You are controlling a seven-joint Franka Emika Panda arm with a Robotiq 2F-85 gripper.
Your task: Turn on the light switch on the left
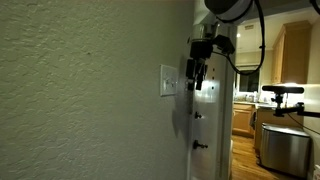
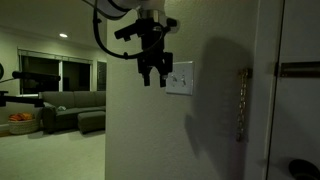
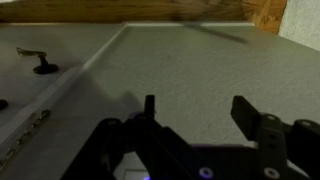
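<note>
sofa (image 2: 75,105) sitting far left in the dim room | tool (image 2: 153,74) hanging near the wall (image 2: 140,130), fingers (image 2: 146,76) standing apart and holding nothing | light switch (image 2: 180,77) sitting on the textured wall just right of the tool, contact impossible to tell | door chain (image 2: 240,100) showing further right, running vertically

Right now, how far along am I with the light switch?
Done: the gripper is at the height of the light switch, close beside it. In hand: the approach. The jaws stand open and appear short of the wall in both exterior views. Left: closing that gap and pressing the switch. Its separate toggles can be made out in these views.
</note>
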